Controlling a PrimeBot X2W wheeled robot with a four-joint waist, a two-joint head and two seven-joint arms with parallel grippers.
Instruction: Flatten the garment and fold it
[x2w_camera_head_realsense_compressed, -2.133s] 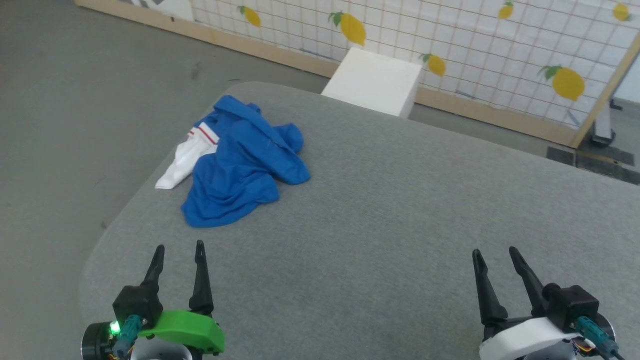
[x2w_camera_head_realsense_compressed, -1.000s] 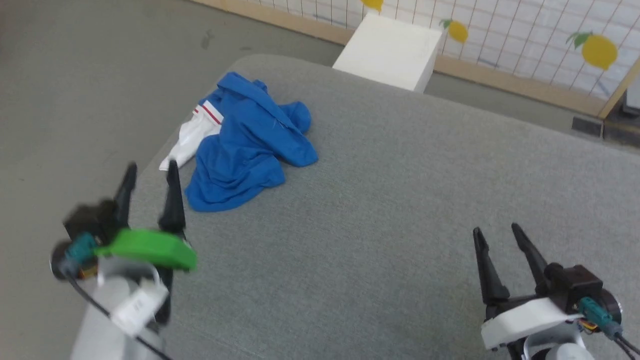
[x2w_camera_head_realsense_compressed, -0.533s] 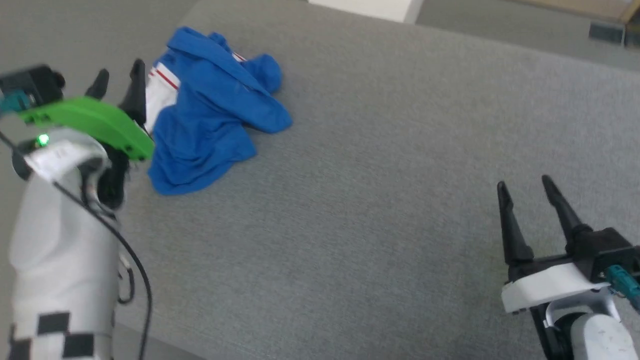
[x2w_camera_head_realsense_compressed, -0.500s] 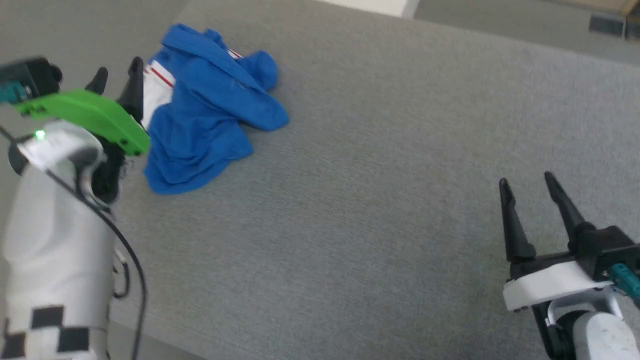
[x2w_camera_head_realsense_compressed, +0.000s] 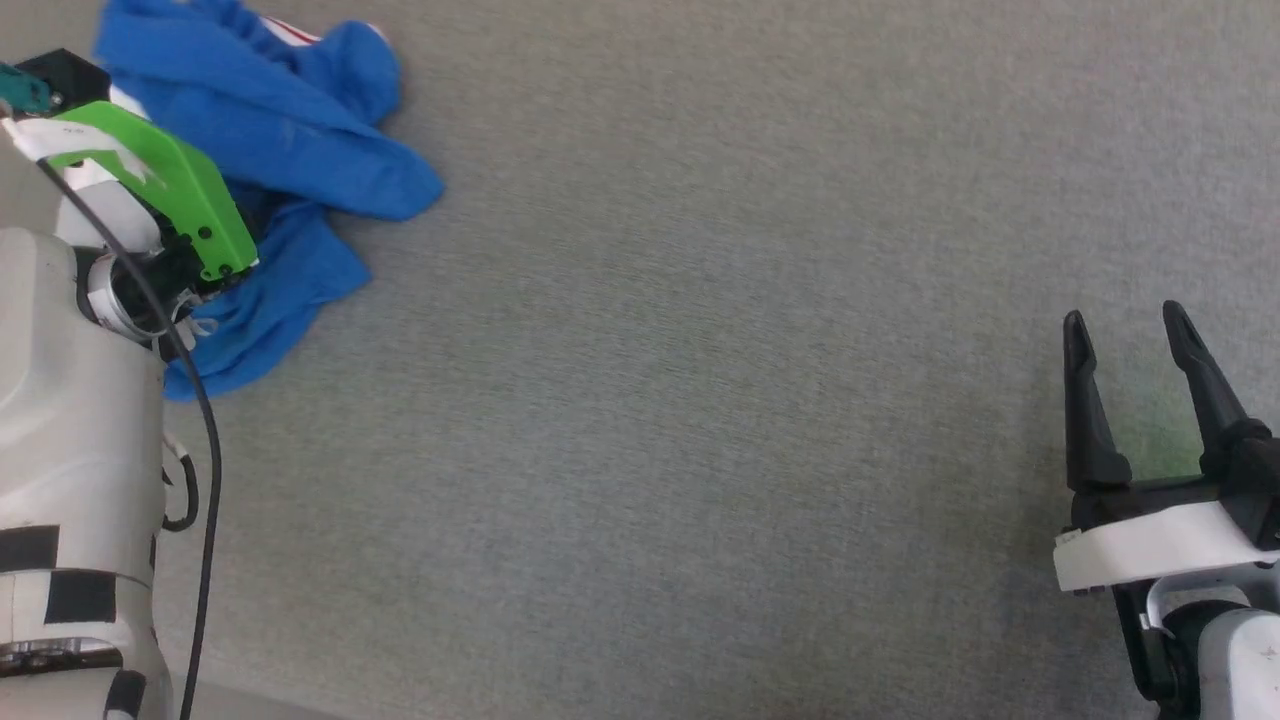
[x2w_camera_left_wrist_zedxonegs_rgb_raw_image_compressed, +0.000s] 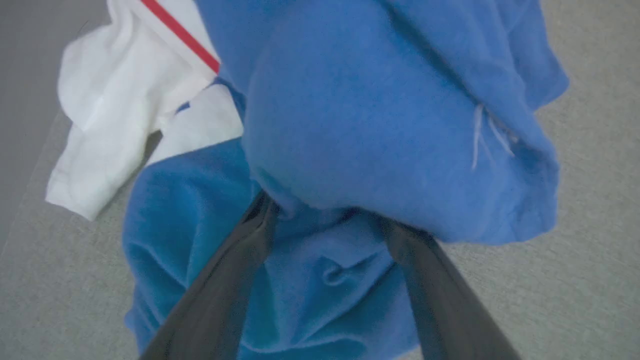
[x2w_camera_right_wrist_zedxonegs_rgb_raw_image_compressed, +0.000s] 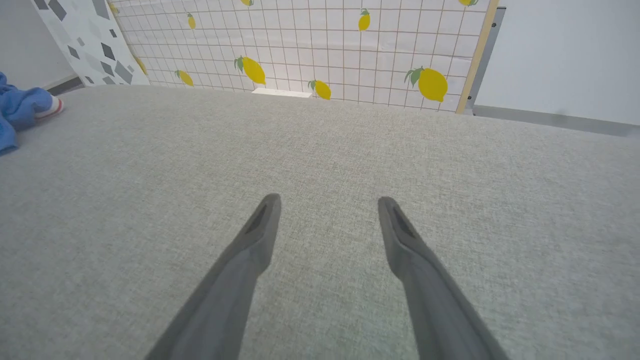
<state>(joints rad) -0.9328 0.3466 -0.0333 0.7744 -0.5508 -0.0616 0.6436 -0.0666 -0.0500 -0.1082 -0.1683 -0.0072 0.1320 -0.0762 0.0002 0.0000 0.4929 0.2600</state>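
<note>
The garment (x2w_camera_head_realsense_compressed: 270, 130) lies crumpled at the far left of the grey padded table (x2w_camera_head_realsense_compressed: 700, 400), royal blue with a white sleeve (x2w_camera_left_wrist_zedxonegs_rgb_raw_image_compressed: 115, 115) and a red stripe. My left arm's green wrist cover (x2w_camera_head_realsense_compressed: 160, 180) sits over its near side. In the left wrist view my left gripper (x2w_camera_left_wrist_zedxonegs_rgb_raw_image_compressed: 325, 215) is open, both fingertips tucked under a bulging blue fold with cloth between the fingers (x2w_camera_left_wrist_zedxonegs_rgb_raw_image_compressed: 235, 270). My right gripper (x2w_camera_head_realsense_compressed: 1122, 320) stands open and empty above bare table at the right, far from the garment (x2w_camera_right_wrist_zedxonegs_rgb_raw_image_compressed: 20, 110).
The white sleeve lies close to the table's left edge, with grey floor (x2w_camera_left_wrist_zedxonegs_rgb_raw_image_compressed: 20, 60) beyond it. A lemon-patterned grid wall (x2w_camera_right_wrist_zedxonegs_rgb_raw_image_compressed: 350, 45) and a white box (x2w_camera_right_wrist_zedxonegs_rgb_raw_image_compressed: 281, 92) stand past the far edge. Bare table stretches between the garment and my right gripper (x2w_camera_right_wrist_zedxonegs_rgb_raw_image_compressed: 327, 205).
The head camera has tilted down, shifting the whole view. My left arm has reached forward until its fingertips are in the garment's folds. The right gripper has moved and sunk lower, still open.
</note>
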